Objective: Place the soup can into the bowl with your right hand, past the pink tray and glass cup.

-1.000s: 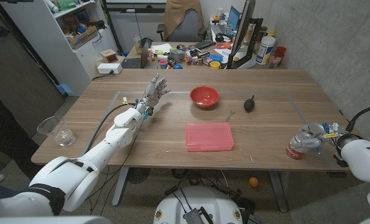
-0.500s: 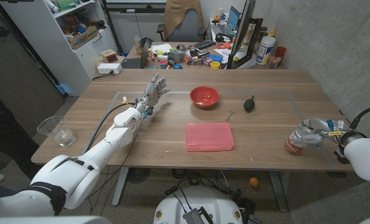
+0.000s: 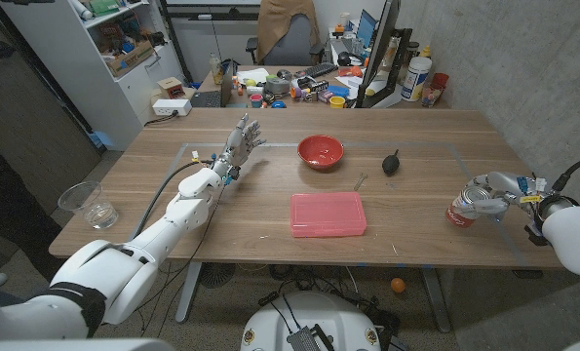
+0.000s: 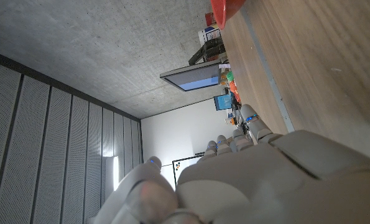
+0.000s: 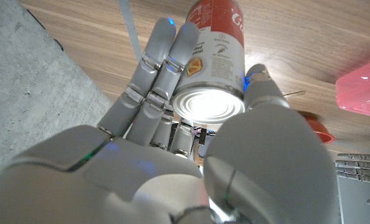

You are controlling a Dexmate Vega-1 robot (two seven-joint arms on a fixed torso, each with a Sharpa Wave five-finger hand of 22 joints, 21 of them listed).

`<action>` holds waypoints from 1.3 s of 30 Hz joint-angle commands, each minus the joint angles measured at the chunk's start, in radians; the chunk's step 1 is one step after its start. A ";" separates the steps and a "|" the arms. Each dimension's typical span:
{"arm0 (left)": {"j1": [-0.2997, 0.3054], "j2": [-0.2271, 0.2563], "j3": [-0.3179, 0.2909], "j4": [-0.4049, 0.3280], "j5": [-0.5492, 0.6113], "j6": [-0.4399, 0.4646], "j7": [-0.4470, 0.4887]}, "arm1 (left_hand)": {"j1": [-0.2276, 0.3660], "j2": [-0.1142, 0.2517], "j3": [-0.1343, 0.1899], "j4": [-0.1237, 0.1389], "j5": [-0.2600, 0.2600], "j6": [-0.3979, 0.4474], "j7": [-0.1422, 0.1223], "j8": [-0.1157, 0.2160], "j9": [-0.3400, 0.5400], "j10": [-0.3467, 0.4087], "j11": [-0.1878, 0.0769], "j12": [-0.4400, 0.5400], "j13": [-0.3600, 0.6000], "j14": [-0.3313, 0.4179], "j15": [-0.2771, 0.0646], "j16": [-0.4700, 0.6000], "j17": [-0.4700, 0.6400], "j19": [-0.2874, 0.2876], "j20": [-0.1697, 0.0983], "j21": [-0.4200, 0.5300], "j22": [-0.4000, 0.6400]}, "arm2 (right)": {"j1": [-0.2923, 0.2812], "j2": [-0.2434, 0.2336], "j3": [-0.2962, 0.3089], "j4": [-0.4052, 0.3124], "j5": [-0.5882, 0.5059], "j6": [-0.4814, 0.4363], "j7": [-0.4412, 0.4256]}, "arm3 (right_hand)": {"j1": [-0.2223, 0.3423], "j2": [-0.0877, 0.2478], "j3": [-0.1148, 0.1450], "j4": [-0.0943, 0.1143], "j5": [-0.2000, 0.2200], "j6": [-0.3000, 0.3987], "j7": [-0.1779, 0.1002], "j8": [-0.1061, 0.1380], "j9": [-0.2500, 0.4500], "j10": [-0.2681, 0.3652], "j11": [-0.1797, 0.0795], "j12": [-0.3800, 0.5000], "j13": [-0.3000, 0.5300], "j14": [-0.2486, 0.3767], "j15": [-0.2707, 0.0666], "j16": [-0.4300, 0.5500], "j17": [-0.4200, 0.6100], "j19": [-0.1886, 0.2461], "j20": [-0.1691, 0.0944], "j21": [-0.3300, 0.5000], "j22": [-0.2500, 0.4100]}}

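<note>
We see the right hand (image 3: 502,187) gripping the soup can (image 3: 468,204) near the table's (image 3: 416,234) right edge, well apart from the red bowl (image 3: 321,151), pink tray (image 3: 328,214) and glass cup (image 3: 88,204), while the left hand (image 3: 241,142) holds nothing, fingers spread.

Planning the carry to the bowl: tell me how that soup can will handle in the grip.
The soup can looks rigid metal, so the right hand likely won't dent it. Its smooth label and round wall might let it slip between the fingers. Laid on its side, it would probably roll.
</note>
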 commanded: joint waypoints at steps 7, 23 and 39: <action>-0.030 -0.018 -0.009 0.076 -0.007 -0.030 -0.033 | -0.001 0.129 0.000 0.001 0.003 -0.275 0.000 0.006 0.004 -0.298 0.005 0.004 0.004 -0.282 0.003 0.005 0.003 -0.309 0.010 -0.006 0.006 | 0.078 -0.038 -0.025 -0.020 -0.028 -0.003 0.031 | 0.334 0.322 -0.012 0.004 0.000 0.061 0.049 0.012 0.013 0.068 -0.042 0.087 0.136 0.001 -0.002 -0.009 0.010 0.007 -0.035 0.010 -0.007; -0.012 0.000 -0.020 0.036 -0.015 -0.029 -0.035 | -0.001 0.129 -0.001 0.001 0.004 -0.273 0.001 0.006 0.004 -0.297 0.005 0.004 0.004 -0.283 0.004 0.004 0.003 -0.307 0.010 -0.007 0.006 | 0.193 -0.102 -0.101 -0.011 -0.024 0.003 0.045 | 0.337 0.321 -0.021 0.008 -0.001 0.084 0.055 0.025 0.024 0.074 -0.037 0.106 0.157 0.004 -0.001 -0.016 0.017 0.005 -0.035 0.017 -0.017; 0.017 0.021 -0.020 -0.022 -0.017 -0.014 -0.022 | -0.001 0.130 -0.001 0.001 0.005 -0.272 0.001 0.007 0.004 -0.297 0.005 0.004 0.004 -0.283 0.004 0.004 0.003 -0.306 0.010 -0.008 0.006 | 0.309 -0.168 -0.192 0.024 0.035 -0.004 0.008 | 0.342 0.323 -0.029 0.011 -0.001 0.099 0.060 0.029 0.025 0.078 -0.035 0.122 0.176 0.008 -0.001 -0.023 0.024 0.004 -0.035 0.025 -0.029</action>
